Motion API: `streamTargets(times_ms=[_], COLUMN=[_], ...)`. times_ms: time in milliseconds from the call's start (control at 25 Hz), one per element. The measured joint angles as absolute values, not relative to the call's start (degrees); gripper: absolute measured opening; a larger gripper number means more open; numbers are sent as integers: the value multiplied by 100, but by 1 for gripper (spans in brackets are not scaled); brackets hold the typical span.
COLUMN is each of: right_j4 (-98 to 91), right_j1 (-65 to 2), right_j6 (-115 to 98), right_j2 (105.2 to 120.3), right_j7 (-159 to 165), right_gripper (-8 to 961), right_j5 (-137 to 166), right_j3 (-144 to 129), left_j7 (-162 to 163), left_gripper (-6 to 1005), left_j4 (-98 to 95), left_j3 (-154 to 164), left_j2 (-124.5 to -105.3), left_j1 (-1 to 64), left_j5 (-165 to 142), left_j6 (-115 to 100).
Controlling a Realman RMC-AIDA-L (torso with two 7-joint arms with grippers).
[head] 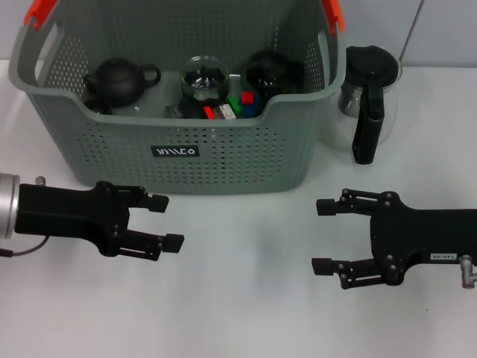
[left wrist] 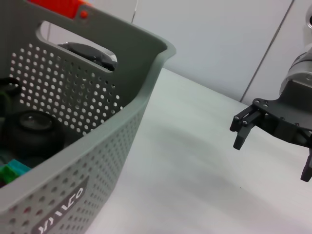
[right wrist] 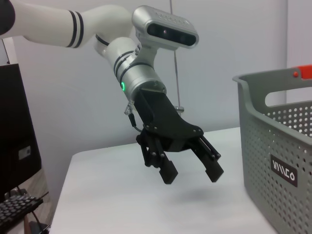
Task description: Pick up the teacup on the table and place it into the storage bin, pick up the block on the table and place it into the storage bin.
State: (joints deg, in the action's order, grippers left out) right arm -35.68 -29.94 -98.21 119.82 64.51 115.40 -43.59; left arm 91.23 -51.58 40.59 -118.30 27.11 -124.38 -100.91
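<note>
Storage bin [head: 179, 149]: holds the glass teacup [head: 204, 79] and coloured blocks [head: 240, 104]. Both placements look done. Left gripper [head: 165, 221] and right gripper [head: 323, 236]: in front of the bin, jaws wide, empty.

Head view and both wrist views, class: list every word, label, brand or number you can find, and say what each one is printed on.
Black label on the front of the storage bin: white stylised lettering, not clearly readable in any view.
Small white tag on the right gripper: too small to read.
No other text is visible.
</note>
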Motion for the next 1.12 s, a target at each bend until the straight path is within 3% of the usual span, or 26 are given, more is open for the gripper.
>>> streamTargets(times_ms=[520,1120], right_j4=[-3544,-3021], right_j1=[-3050,-3667], right_j6=[-9750,-9503], right_j2=[11987,12023], right_j7=[6471,6444], right_gripper=[915,915], right_j5=[11549,11568], right_j3=[-4359,-4663], left_j7=[9137,9222], left_gripper=[844,840], left_j4=[-5258,-5697], left_j3=[4025,3686], left_j2=[-11804,-11791], left_j1=[2703,2469], left_j5=[-12468,-12752], left_j6=[-10064,-10326])
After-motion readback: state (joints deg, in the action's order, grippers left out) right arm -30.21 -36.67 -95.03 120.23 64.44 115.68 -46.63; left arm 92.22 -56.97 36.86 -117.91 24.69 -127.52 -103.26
